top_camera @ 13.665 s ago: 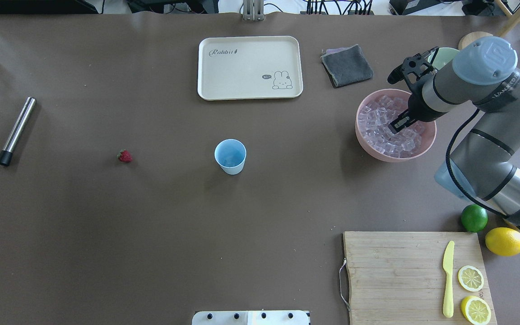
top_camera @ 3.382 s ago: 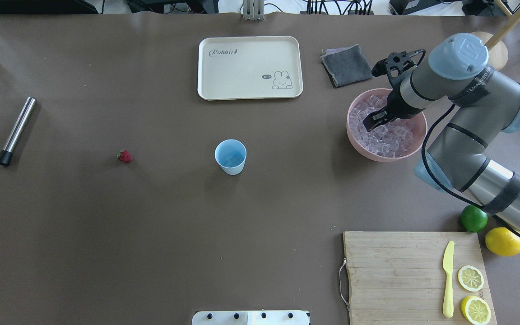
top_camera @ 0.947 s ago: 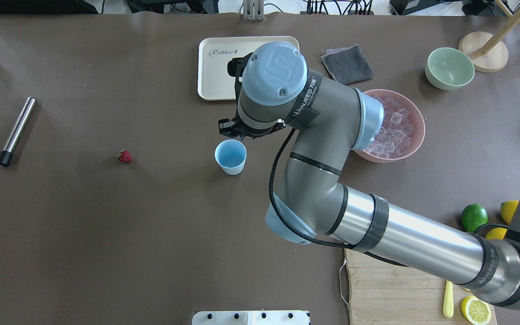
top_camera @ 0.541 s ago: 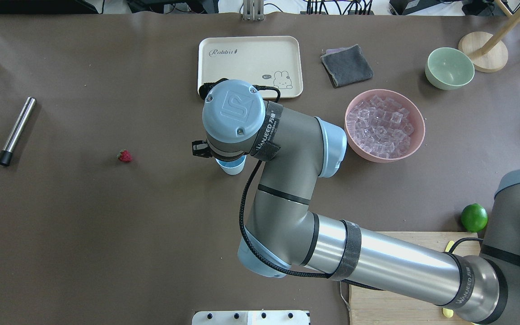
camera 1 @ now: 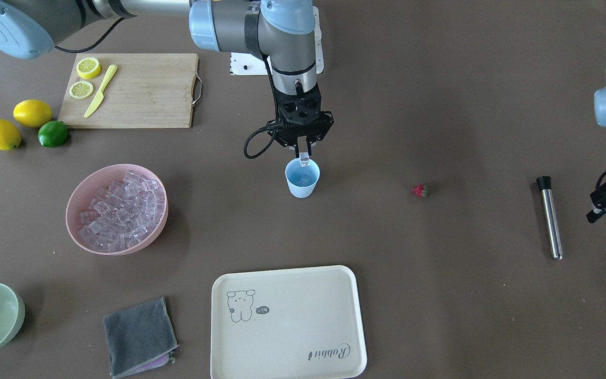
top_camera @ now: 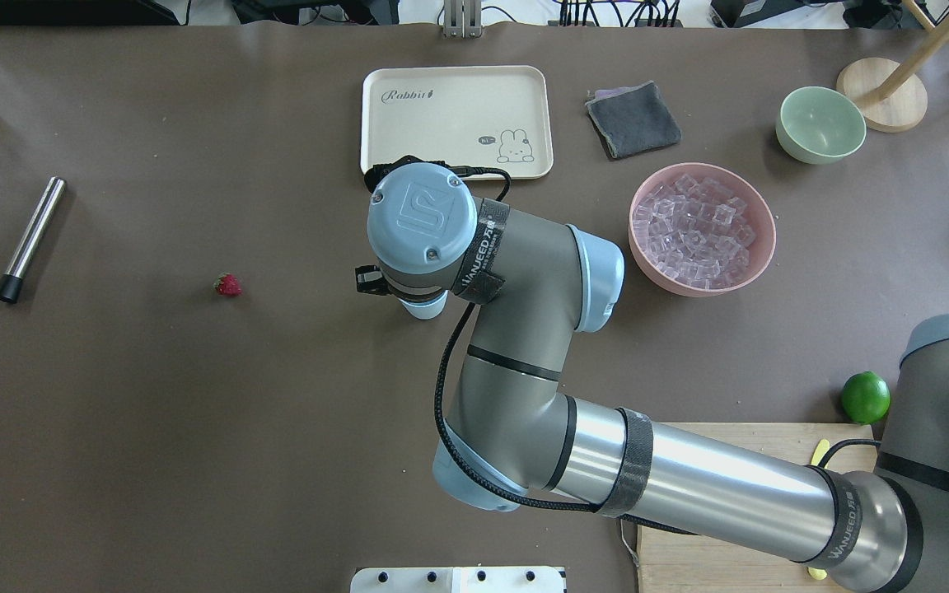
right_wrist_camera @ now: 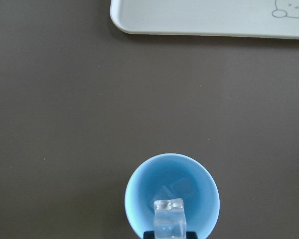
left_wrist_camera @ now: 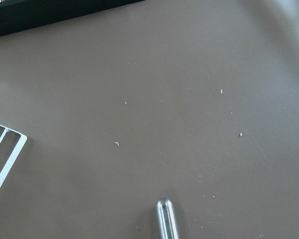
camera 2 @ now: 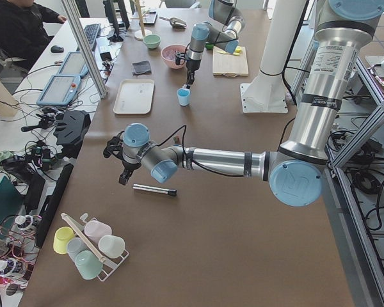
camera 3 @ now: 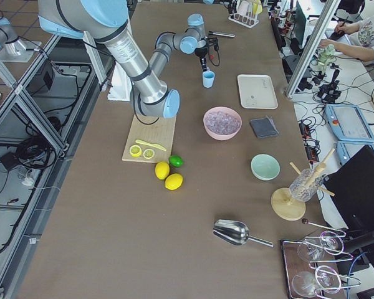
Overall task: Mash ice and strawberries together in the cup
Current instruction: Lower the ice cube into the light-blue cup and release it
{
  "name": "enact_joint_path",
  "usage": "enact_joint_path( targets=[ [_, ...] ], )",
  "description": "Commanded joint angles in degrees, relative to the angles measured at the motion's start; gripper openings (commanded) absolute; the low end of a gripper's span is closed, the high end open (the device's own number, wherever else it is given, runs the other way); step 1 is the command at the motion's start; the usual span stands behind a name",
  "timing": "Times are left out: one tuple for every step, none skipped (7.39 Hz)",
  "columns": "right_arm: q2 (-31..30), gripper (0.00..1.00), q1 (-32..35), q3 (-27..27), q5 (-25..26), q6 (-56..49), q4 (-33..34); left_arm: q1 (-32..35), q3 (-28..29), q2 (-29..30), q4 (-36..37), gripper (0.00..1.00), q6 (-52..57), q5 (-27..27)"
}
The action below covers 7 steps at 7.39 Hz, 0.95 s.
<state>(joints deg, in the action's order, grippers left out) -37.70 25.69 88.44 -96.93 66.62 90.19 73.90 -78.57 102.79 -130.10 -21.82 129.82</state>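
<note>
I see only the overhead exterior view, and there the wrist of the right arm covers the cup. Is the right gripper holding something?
Observer: Yes. The right gripper is shut on one clear ice cube, just above the mouth of the cup.
Operator: Is the cup empty inside?
Observer: No, two cubes lie on its bottom.
Operator: And the left gripper? My view cuts it off.
Observer: The left gripper hangs beside the metal rod, apart from it.

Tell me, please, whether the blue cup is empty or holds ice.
Not empty: two ice cubes lie on the cup's bottom, and the right claw holds a third cube above it.
</note>
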Motion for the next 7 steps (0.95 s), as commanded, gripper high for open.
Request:
enact_joint_path(
  targets=[
    [-0.2, 0.03, 0.2, -0.4, 0.4, 0.0, -0.1, -1.0, -0.3, 0.3, -0.2, 0.97, -0.3, -0.1],
    [-0.4, 0.03, 0.2, -0.5, 0.7, 0.1, -0.1, -1.0, -0.4, 0.4, -0.1, 0.97, 0.1, -0.1],
    [-0.4, 0.1, 0.2, -0.5, 0.7, 0.3, -0.1, -1.0, -0.7, 0.4, -0.2, 0.97, 0.0, -0.1],
    [-0.1, 0.52, 0.2, -1.2, 0.9, 2.1, -0.3, -1.0, -0.6, 0.4, -0.2, 0.97, 0.1, 0.0],
    [0.0, 0.63, 0.2, -1.8, 2.2, 2.4, -0.5, -1.0, -0.7, 0.3, -0.2, 0.97, -0.4, 0.0],
    [0.0, 0.73, 0.2, -1.8, 2.2, 2.2, -0.5, -1.0, -0.7, 0.3, -0.2, 0.98, -0.8, 0.1],
    [0.3, 0.98, 0.7, -1.7, 2.2, 1.9, -0.5, -1.0, -1.7, 1.3, 0.4, 0.98, -3.7, 0.0]
  ],
)
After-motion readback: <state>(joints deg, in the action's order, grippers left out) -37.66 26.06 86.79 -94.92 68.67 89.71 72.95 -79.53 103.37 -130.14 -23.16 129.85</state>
